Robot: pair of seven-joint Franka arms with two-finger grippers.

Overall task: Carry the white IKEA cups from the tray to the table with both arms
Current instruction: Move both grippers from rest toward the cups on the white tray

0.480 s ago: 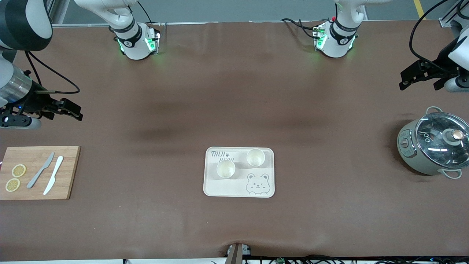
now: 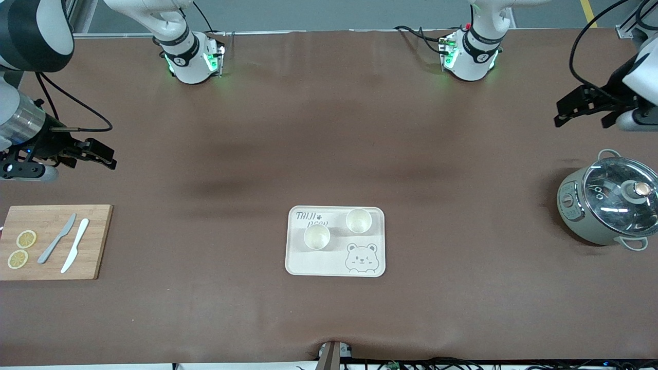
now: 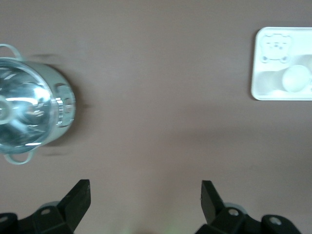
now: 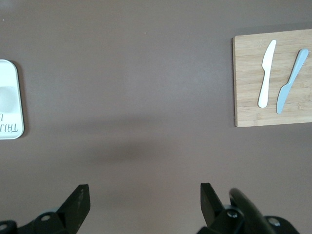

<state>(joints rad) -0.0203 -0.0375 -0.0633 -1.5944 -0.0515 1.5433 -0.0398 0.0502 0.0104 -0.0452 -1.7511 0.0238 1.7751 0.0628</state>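
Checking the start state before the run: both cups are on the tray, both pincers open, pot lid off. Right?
Not quite: the lid is on the pot, as the front view shows. The rest holds: both cups stand on the tray, the left pincer is open over bare table near the pot, and the right pincer is open near the cutting board.
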